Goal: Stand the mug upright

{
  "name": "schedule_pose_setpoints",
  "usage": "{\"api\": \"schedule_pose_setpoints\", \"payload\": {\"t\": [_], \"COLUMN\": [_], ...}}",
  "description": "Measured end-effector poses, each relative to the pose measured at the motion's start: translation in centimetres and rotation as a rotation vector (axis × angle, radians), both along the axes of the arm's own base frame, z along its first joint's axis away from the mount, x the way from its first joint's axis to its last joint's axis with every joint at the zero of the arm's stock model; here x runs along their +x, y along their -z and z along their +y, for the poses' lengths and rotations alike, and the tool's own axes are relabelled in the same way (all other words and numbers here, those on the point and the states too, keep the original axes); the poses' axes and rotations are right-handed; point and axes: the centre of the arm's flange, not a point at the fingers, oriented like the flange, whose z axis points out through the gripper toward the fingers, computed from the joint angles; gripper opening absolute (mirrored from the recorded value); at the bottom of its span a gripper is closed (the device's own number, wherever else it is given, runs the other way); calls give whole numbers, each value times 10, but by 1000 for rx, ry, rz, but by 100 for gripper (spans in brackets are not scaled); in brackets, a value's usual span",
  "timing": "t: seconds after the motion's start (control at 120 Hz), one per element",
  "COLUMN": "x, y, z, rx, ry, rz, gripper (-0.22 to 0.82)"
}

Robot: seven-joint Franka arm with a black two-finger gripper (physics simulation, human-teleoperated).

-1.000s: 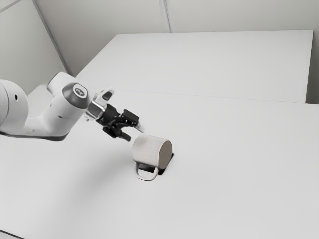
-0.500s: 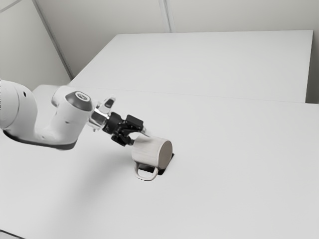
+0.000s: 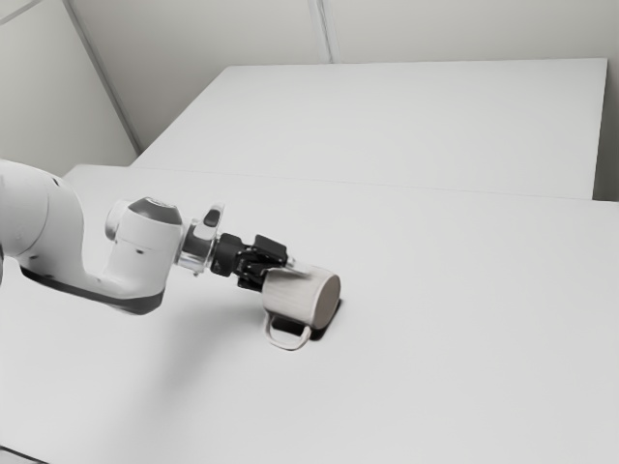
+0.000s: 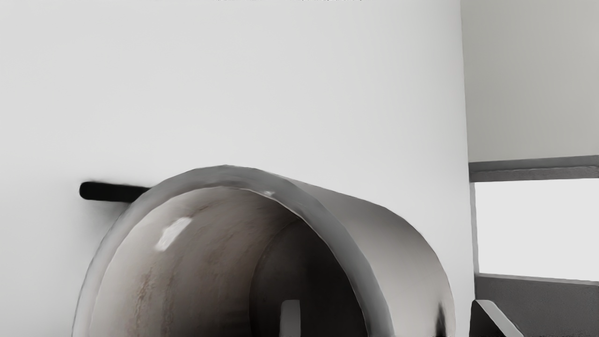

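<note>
Mug (image 3: 298, 296) on its side on table (image 3: 445, 290), mouth twd arm (image 3: 145, 251). Gripper (image 4: 384, 316) spread, 1 finger (image 4: 290, 318) inside, 1 outside wall. Risk: off-ctr pinch on curved wall could let mug roll/slip mid-tilt.

text: none legible | labels, brands: none legible | numbers: none | signs: none

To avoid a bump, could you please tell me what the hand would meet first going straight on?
The mug, probably at its rim or inner bottom; depth leaves unclear which.
</note>
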Motion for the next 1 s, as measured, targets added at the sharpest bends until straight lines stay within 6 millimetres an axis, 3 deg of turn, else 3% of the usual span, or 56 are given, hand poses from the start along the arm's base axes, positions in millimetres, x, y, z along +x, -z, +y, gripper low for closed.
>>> {"api": "schedule_pose_setpoints", "payload": {"t": [0.158,0.392,0.5,0.7,0.783,1.0], "x": [1,5,6,21,29,37], "y": [-4,-23,-35,-75,-99,-137], "z": [-2,-8,-11,-14,-14,-16], "rx": [-2,9,14,67,160,458], "ry": [24,62,78,141,225,430], "rz": [-51,-139,-180,-279,-309,-279], "gripper": [5,-11,-12,-15,-16,-17]}}
